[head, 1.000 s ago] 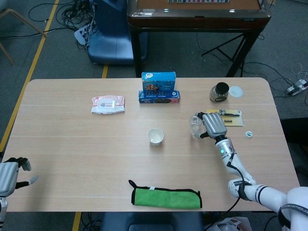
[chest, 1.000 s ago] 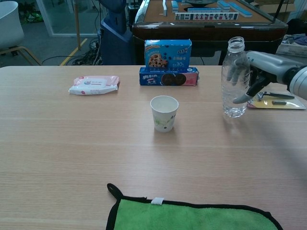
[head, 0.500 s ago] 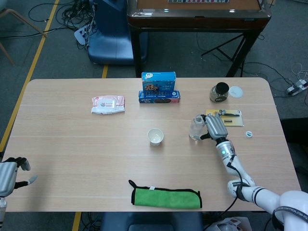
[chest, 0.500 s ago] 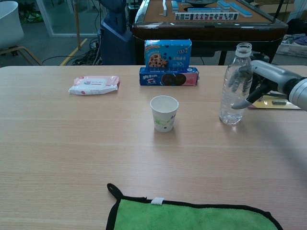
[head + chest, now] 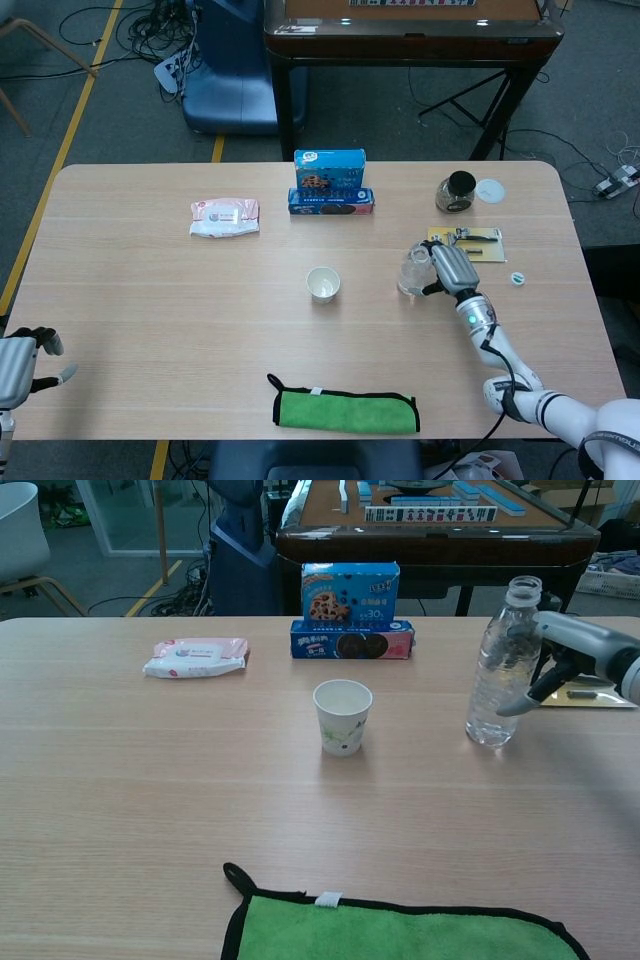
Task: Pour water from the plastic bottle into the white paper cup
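Note:
A clear plastic bottle [image 5: 503,665] [image 5: 413,272] without its cap is at the right of the table, its base at or just above the tabletop, its neck leaning right. My right hand [image 5: 572,656] [image 5: 451,267] grips it from the right side, with the thumb low against its front. A white paper cup [image 5: 343,716] [image 5: 322,284] with a small print stands upright and empty near the table's middle, well left of the bottle. Off the table's near-left corner my left hand [image 5: 28,362] hangs with fingers apart, holding nothing.
Two blue cookie boxes [image 5: 350,610] are stacked behind the cup. A pink wipes pack [image 5: 196,657] lies at the far left. A green cloth [image 5: 400,930] covers the near edge. A dark jar [image 5: 458,191], its lid [image 5: 490,190], a yellow card [image 5: 478,244] and the bottle cap [image 5: 518,279] lie beyond the right hand.
The bottle has come down and shifted slightly right, its neck tipping right. My right hand has drawn back to the right with it. The left hand has stayed still.

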